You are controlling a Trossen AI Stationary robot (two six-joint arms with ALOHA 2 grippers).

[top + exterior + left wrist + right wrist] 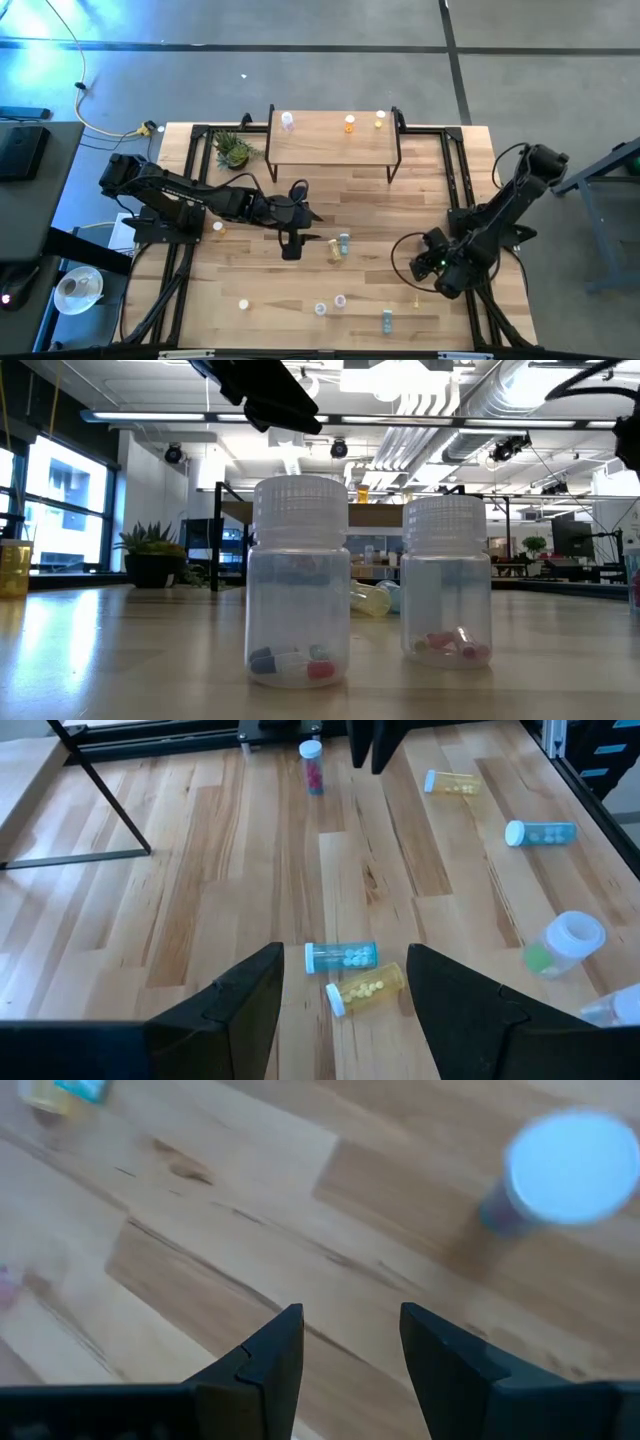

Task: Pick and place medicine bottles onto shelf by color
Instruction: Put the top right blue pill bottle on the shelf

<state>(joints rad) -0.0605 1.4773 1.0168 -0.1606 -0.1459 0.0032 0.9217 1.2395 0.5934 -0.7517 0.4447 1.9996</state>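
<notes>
At desk centre: left gripper (342, 982) jaws open, empty, just short of teal-blue lying bottle (341, 957) and yellow lying bottle (366, 988); blue's long axis crosswise to the jaws' approach. Right gripper (351, 1342) open, farther off.

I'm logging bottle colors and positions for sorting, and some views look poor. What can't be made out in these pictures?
- High view: the bottles on the shelf are too small to show their contents.
- Low view: two clear bottles up close hide most of the table behind them.
- Right wrist view: the white-capped bottle is blurred, so its body color is unclear; another bottle is cut by the edge.
- Left wrist view: a bottle is cut by the edge.
</notes>
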